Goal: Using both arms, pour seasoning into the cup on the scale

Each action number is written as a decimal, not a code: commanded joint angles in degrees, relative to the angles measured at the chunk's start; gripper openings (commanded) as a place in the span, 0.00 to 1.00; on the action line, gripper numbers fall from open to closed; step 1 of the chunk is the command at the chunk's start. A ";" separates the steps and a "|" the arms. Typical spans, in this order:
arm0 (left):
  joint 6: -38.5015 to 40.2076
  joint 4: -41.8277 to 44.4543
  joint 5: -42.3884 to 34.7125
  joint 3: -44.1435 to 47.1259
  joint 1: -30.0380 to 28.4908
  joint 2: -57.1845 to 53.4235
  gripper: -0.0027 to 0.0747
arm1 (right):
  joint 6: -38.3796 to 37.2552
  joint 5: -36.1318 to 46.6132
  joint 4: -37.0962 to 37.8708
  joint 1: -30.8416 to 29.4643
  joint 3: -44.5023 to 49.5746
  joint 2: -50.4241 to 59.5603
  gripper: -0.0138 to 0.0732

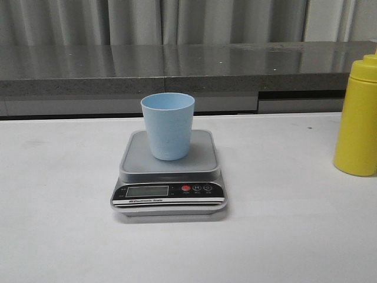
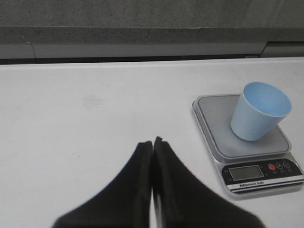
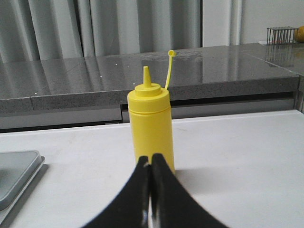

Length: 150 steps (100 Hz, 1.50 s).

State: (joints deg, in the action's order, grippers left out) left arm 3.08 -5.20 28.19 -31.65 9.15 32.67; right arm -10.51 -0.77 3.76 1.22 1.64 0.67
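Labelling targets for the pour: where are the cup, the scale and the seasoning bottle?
cup [image 1: 168, 127], front view, outer wall.
scale [image 1: 136, 158], front view, bare platform.
seasoning bottle [image 3: 149, 128], right wrist view, body.

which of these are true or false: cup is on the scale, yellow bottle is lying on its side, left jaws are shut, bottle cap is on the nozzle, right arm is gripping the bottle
1. The cup stands on the scale. True.
2. The yellow bottle lies on its side. False: it stands upright on the table, to the right of the scale.
3. The left gripper has its jaws shut. True, and they hold nothing.
4. The bottle's cap covers the nozzle. False: it sticks up on its strap, leaving the nozzle bare.
5. The right gripper grips the bottle. False: its jaws are shut in front of it.
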 commanded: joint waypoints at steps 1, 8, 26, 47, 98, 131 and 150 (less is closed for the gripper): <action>0.68 -0.15 -4.84 1.68 -0.05 -3.46 0.01 | 0.53 4.47 -0.11 -0.14 -1.06 1.05 0.08; 0.68 -0.15 -5.08 4.21 -0.05 -6.44 0.01 | 0.53 4.47 -0.11 -0.14 -1.06 1.05 0.08; 0.68 -0.15 -7.31 9.64 -0.05 -14.20 0.01 | 0.53 4.47 -0.11 -0.14 -1.06 1.05 0.08; 0.68 -0.15 -7.56 12.43 -0.05 -20.82 0.01 | 0.53 4.69 -0.11 -0.14 -1.06 1.05 0.08; 0.57 -0.15 -7.56 12.43 -0.05 -21.73 0.01 | -0.86 1.65 -1.19 -0.14 -5.99 0.11 0.08; 0.57 -0.15 -7.56 12.43 -0.05 -21.73 0.01 | -0.86 -15.02 -1.19 -0.14 -18.62 -14.27 0.08; 0.57 -0.25 -7.56 12.43 -0.05 -21.73 0.01 | -0.86 -15.51 -1.19 -0.14 -22.64 -25.64 0.11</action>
State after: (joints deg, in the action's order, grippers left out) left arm 3.08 -5.17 25.48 -17.70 9.15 10.36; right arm -11.40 -19.82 2.53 1.22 -17.53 -19.99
